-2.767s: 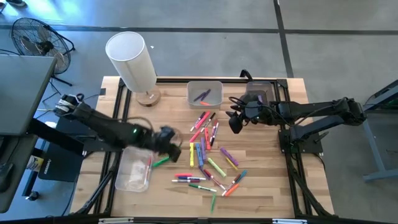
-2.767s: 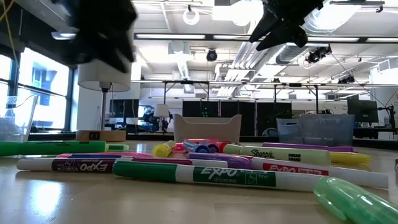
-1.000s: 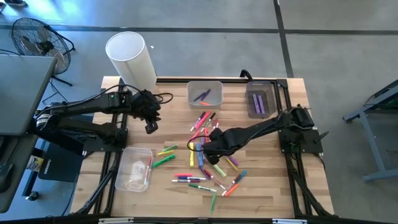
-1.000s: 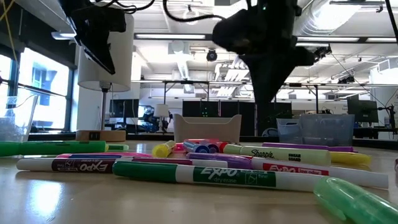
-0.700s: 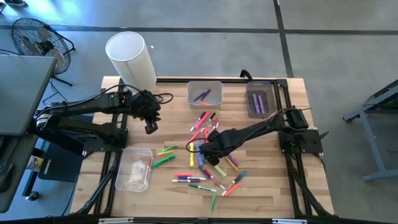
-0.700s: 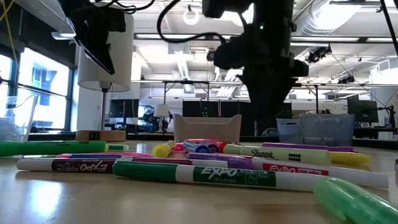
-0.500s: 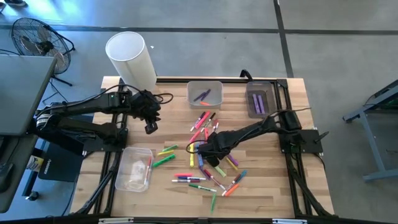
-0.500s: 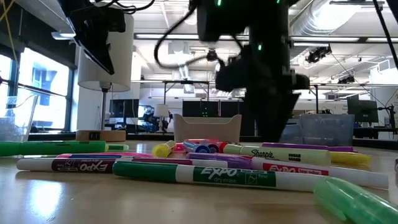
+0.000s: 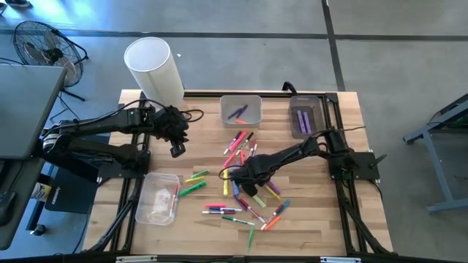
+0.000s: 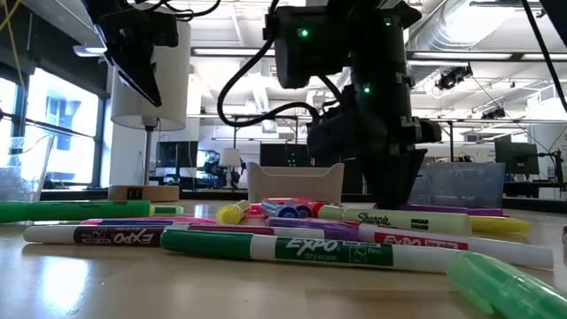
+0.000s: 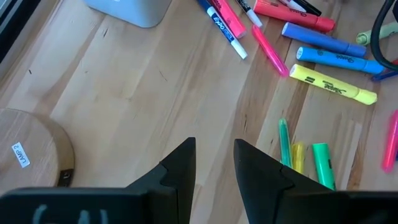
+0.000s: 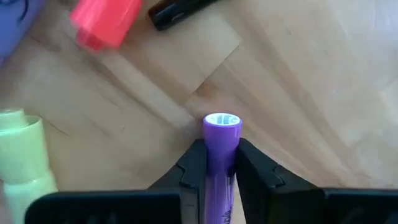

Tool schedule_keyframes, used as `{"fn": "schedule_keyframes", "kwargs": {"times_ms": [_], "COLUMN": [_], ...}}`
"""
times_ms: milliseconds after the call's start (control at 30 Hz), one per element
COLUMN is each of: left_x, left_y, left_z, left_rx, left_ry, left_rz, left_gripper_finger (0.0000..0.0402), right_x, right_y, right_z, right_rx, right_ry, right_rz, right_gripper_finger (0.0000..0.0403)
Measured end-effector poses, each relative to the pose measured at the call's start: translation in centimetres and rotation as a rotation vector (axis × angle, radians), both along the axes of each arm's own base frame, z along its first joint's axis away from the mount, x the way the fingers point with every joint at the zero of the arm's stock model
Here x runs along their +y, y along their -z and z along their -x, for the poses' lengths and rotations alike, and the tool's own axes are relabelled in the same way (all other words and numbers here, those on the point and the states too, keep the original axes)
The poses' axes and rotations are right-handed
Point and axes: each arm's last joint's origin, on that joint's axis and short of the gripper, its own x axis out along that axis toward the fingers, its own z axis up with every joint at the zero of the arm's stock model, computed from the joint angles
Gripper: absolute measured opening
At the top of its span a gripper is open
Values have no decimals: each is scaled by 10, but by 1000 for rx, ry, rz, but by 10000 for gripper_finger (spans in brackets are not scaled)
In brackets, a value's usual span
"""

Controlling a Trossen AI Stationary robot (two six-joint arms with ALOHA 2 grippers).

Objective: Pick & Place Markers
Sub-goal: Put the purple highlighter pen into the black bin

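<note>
Now that the right gripper (image 12: 216, 163) has dropped into the scatter of markers (image 9: 238, 183) near the middle of the table (image 9: 322, 219), its two fingers (image 12: 193, 163) are clamped on the sides of a purple marker (image 12: 220, 140), whose round end pokes out between them. That means a fresh pick is under way: the marker is gripped but, as far as the level view lets one judge, it is not yet clear of the wood. The likely next step is a lift and a carry toward the bin of purple markers (image 9: 305, 117) at about one o'clock from the pile.

Compared with the earliest view, the right arm has swung from beside that bin down into the pile, sinking lower over the last second, with its jaws opening wide and then closing on the marker. The left gripper (image 9: 176, 149) has left the clear bin (image 9: 156, 197) at the near left, where it was working, and now waits at about ten o'clock from the pile, near the lamp (image 9: 155, 70); its fingers (image 11: 180, 167) stand slightly apart and hold nothing. A few green and yellow markers (image 9: 191, 183) now lie just beside that clear bin.
</note>
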Motion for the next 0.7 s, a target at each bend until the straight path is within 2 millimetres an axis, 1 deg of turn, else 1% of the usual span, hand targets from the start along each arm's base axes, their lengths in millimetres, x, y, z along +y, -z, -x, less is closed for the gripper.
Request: {"fn": "schedule_keyframes", "kwargs": {"times_ms": [67,167,300,333,400,467,600,700], "left_x": [0,0,1,1,0,0,1,2], "left_y": [0,0,-2,-3,-4,-4,-4,-3], "left_z": [0,-1,-3,-4,-5,-5,-6,-11], "left_rx": [-2,-9,-45,-55,-80,-88,-98,-113], "left_ry": [-2,-12,-27,-33,-45,-62,-94,-128], "left_rz": [1,6,14,26,49,65,74,94], "left_gripper_finger": [108,108,108,108,108,108,108,108], "right_x": [-2,-7,-11,-14,-26,-39,-62,-81], "right_y": [-12,-45,-84,-92,-102,-105,-116,-124], "right_z": [3,12,32,41,62,86,134,162], "right_rx": [-21,-92,-197,-239,-313,-391,-616,-748], "right_ry": [1,33,33,41,81,123,214,246], "right_rz": [29,108,260,288,304,301,339,376], "right_gripper_finger": [51,51,51,51,51,51,51,51]}}
